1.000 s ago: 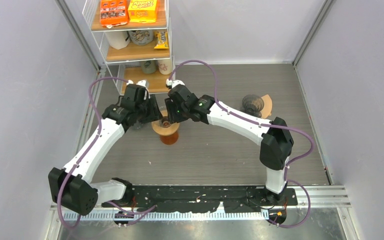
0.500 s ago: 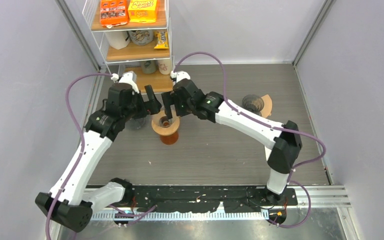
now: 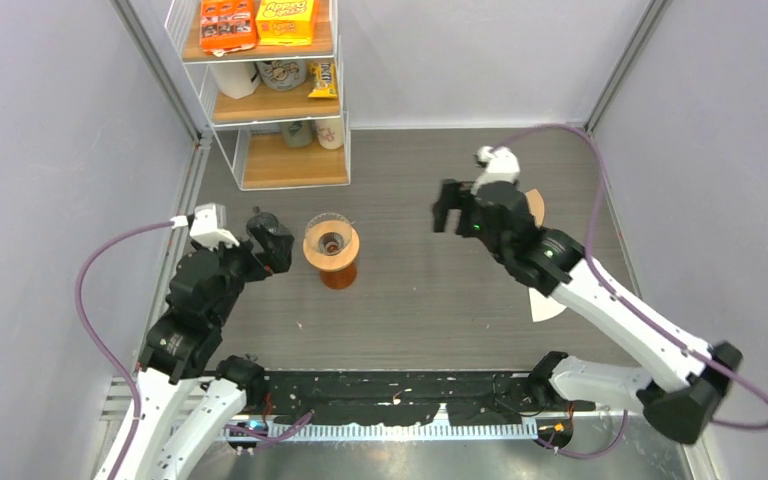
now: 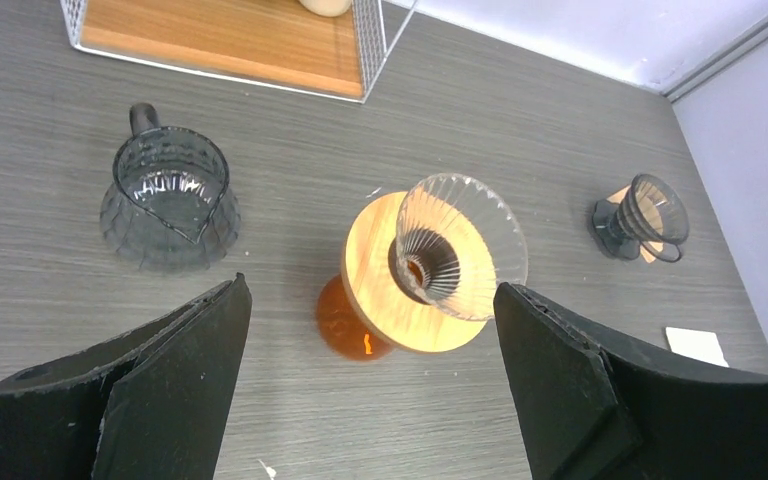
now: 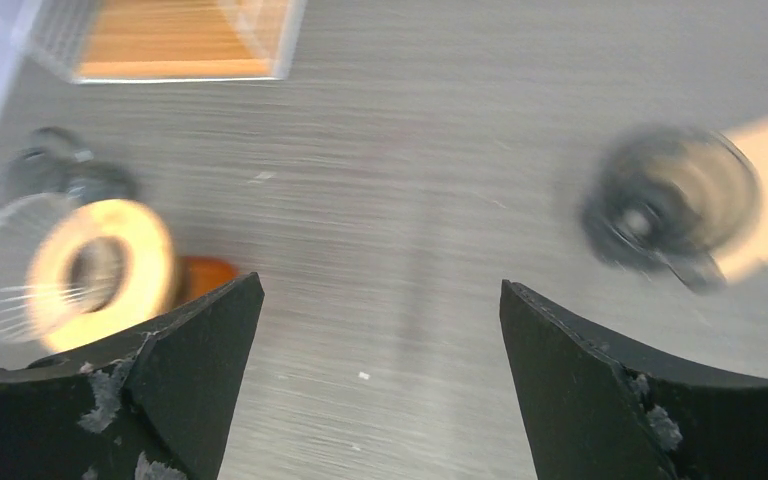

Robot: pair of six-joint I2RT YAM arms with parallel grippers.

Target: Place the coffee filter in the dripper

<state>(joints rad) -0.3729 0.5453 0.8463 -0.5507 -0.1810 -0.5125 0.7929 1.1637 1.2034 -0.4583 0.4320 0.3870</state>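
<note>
White paper filter (image 3: 536, 208) far right from above, partly behind the right arm — well apart from the glass dripper (image 3: 331, 238) on its wooden stand (image 3: 344, 258). Left gripper (image 3: 268, 238) near the stand, right gripper (image 3: 450, 218) off toward the filter, both spread wide and empty. Left wrist: looks into a bare dripper; filter near a dark dripper (image 4: 640, 215). Right wrist: blurred, fingers apart, nothing between. Seems barely started — picking up and seating yet to do.

The table (image 3: 410, 300) bears a rack (image 3: 280, 168), glass jug (image 4: 168, 200), dripper stand (image 4: 375, 290), dark dripper (image 4: 640, 215), white paper filter (image 3: 546, 307).
</note>
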